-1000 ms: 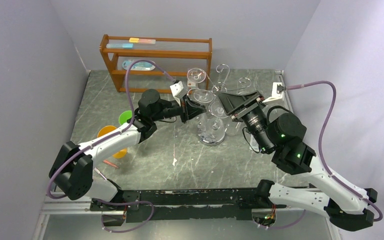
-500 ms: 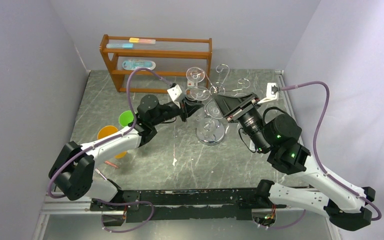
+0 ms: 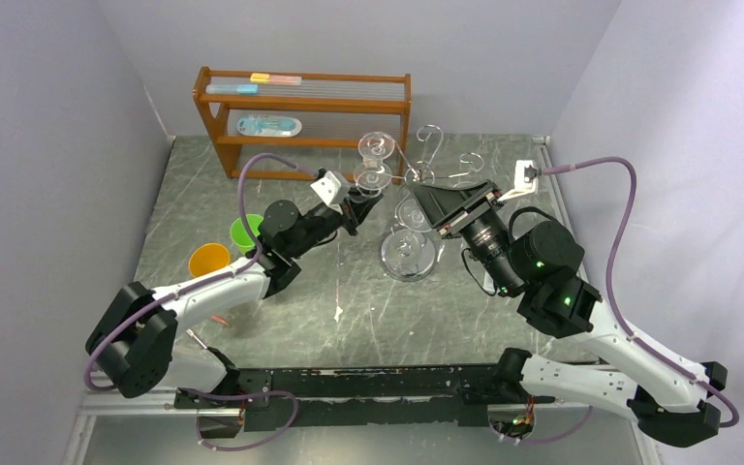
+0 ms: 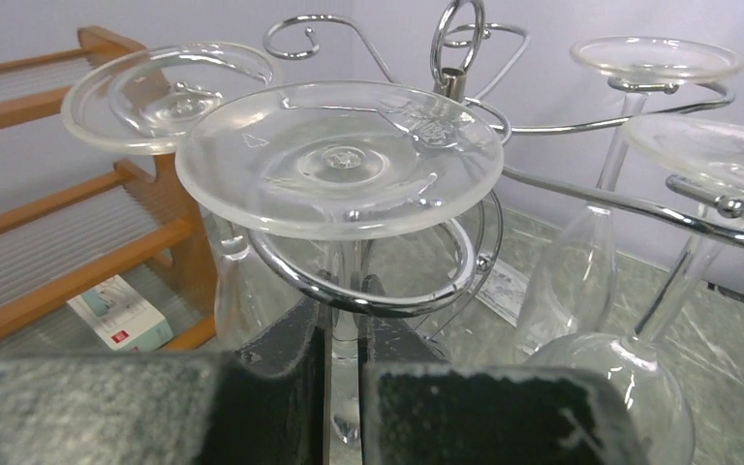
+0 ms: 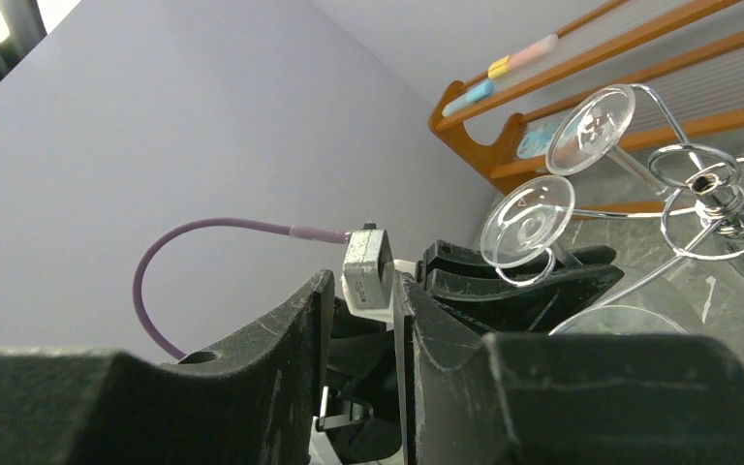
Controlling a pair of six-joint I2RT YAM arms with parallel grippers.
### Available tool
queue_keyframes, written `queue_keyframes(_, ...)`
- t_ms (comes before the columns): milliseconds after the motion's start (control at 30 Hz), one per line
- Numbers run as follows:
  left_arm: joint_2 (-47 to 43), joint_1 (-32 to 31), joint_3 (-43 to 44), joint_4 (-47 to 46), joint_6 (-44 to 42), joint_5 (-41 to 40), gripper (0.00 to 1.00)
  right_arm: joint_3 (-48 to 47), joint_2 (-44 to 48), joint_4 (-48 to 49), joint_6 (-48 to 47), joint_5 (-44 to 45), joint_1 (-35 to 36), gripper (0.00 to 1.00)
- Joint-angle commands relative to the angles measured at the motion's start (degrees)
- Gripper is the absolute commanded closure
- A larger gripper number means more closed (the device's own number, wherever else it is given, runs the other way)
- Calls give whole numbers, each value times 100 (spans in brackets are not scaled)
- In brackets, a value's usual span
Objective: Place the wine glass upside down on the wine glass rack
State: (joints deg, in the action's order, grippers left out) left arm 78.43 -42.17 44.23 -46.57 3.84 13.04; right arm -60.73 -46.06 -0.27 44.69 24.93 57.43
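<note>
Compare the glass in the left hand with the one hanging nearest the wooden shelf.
The held wine glass has its stem pinched in the left hand; the shelf-side glass hangs untouched. The held wine glass is in a nearer curl of the wine glass rack; the shelf-side glass is in one farther back, by the wooden shelf. Both are clear and upside down.

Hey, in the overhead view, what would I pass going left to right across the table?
orange cup → green cup → left gripper → rack's round base → right arm's purple cable
</note>
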Motion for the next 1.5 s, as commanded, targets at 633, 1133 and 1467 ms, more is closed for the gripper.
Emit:
queue_keyframes(633,-542,-48,-406,-563,-671,440,95,110,122,47,56,173,-16,67)
queue_keyframes(1133,-551,-49,-339,125,-712,620,44,123,220,-91,17,291,-21,66)
queue_keyframes(1467,-2221,-48,-1251,969,101,-402,27,43,282,-322,-28,382,-14,62)
